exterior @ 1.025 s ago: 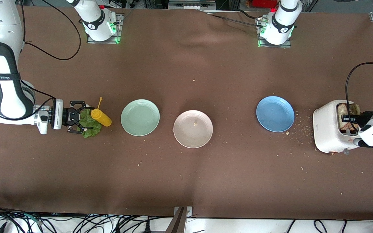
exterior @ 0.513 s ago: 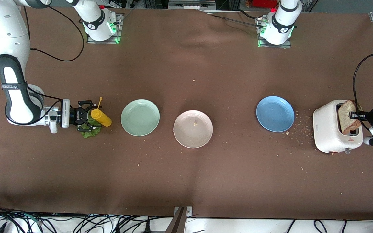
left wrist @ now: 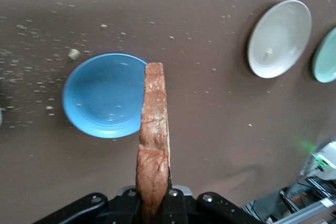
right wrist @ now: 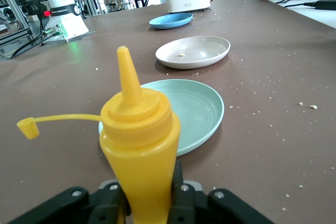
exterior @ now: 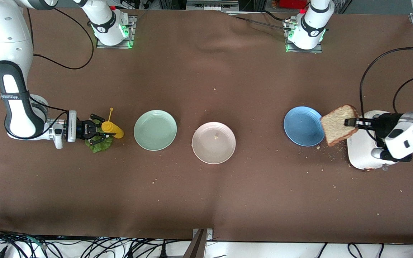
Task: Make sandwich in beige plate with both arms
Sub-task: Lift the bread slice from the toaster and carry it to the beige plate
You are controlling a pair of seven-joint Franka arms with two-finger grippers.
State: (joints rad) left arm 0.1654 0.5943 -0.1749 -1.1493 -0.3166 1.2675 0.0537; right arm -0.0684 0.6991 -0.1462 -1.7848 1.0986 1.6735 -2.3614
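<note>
Bread comes first in this build, and the left gripper [exterior: 350, 122] has it: its fingers are pinched tight on one edge of a brown slice [exterior: 338, 125], which hangs in the air over the edge of the blue plate [exterior: 301, 123] and the crumb-strewn cloth beside the toaster [exterior: 362, 154]. In the left wrist view the slice [left wrist: 154, 145] stands on edge between the clamped fingers, with the blue plate [left wrist: 100, 98] below it.

At the right arm's end of the table, the right gripper [exterior: 97, 132] sits low, its fingers drawn in around the body of the yellow sauce bottle [exterior: 112, 129]; the right wrist view shows the bottle [right wrist: 139, 150] squeezed between them, cap off on its strap. A lettuce leaf [exterior: 99, 145] lies on the cloth under that gripper.

The beige plate [exterior: 213, 142] rests between the mint green plate [exterior: 155, 129] and the blue one, bare except for a crumb. So the sandwich is barely begun. Next, the slice likely needs carrying past the blue plate, turning flat and lowering onto the beige plate before letting go; released on edge, it could topple off the rim.
</note>
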